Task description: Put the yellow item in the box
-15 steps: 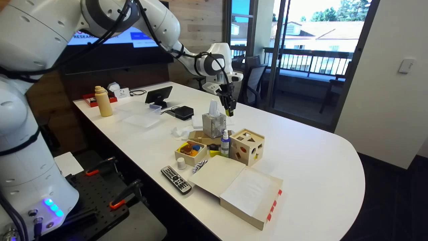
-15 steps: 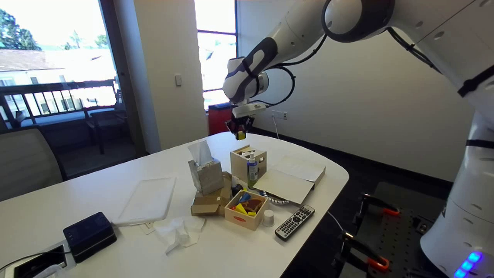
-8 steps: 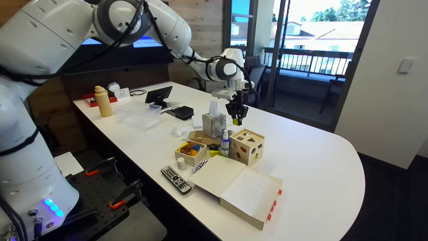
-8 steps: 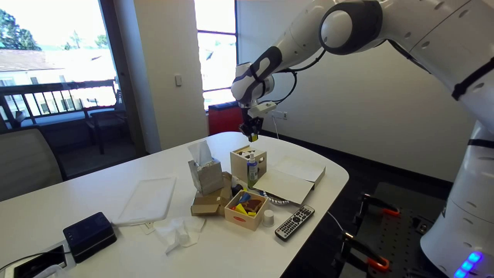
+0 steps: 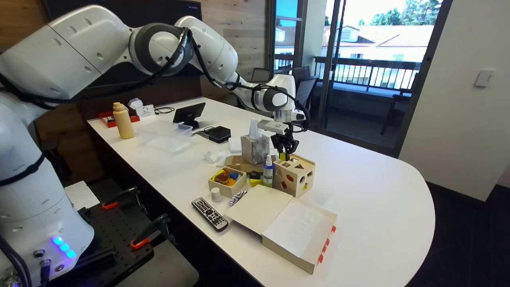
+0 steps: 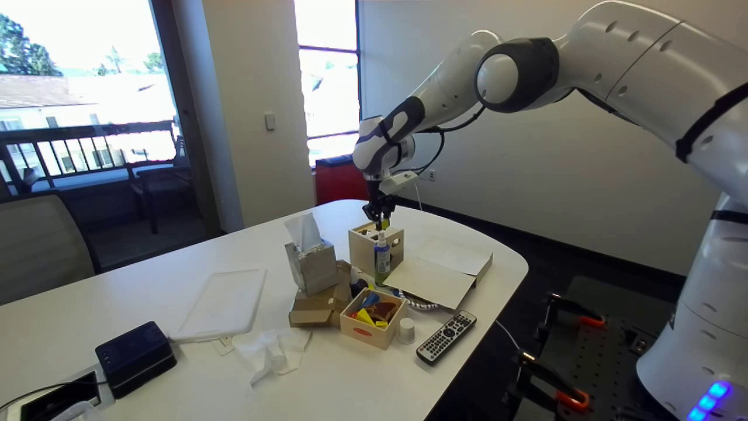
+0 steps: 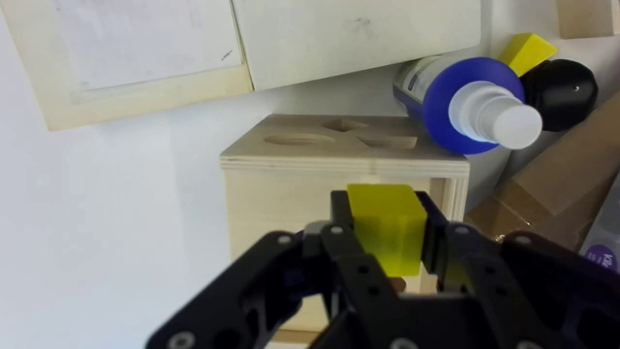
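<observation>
The gripper [image 7: 386,213] points down and pinches a yellow block [image 7: 395,237] from both sides. The block hangs over the top of the wooden box [image 5: 295,181], which has shaped holes in its top and sides; whether the two touch cannot be told. The box stands toward the rounded end of the table [image 5: 370,199], in from its edges.

On the box's side toward the long edge by the robot [image 5: 36,199], a spray bottle [image 5: 268,177] stands upright just beside it, with another yellow piece [image 7: 525,53] near the bottle. A flat carton [image 5: 301,231], red tabs along one rim, lies open where that long edge nears the rounded end. Going inward from the same edge come a remote [image 6: 447,337], a white cup [image 6: 407,331] and a bin [image 6: 371,338] of coloured pieces. A tissue box [image 5: 255,150] rests on cardboard [image 6: 312,316] near the box. Near the table's corner well away from the rounded end, a flask [image 5: 123,121] stands close to a red tray [image 5: 135,118].
</observation>
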Tool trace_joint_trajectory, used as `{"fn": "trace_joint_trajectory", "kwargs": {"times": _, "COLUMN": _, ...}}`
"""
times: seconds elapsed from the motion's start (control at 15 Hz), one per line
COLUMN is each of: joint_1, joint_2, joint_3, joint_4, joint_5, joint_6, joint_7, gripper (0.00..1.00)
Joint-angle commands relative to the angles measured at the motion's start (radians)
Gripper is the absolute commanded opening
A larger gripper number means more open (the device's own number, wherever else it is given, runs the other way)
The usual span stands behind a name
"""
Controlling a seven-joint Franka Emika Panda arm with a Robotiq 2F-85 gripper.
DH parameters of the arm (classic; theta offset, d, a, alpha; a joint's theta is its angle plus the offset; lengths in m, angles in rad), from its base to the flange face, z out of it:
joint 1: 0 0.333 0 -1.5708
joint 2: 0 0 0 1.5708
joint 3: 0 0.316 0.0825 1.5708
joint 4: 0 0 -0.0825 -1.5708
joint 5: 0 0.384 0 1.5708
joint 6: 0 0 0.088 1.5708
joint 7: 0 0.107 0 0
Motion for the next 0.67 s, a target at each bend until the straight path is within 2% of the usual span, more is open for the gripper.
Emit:
{"fn": "trace_joint_trajectory", "kwargs": {"times": 0.0, "joint_1": -0.016, "joint_2": 0.064, "joint_3": 0.025, "joint_4": 0.092, "joint_5": 0.010, "joint_6": 0.001, "joint_7": -0.031, "gripper": 0.09}}
{"fn": "trace_joint_trajectory", "kwargs": {"times": 0.6, "joint_1": -0.026, "joint_2": 0.163, "joint_3": 0.038, "joint_4": 0.230, "joint_5": 0.016, "joint_6": -0.005, "joint_7": -0.030, "gripper": 0.09}}
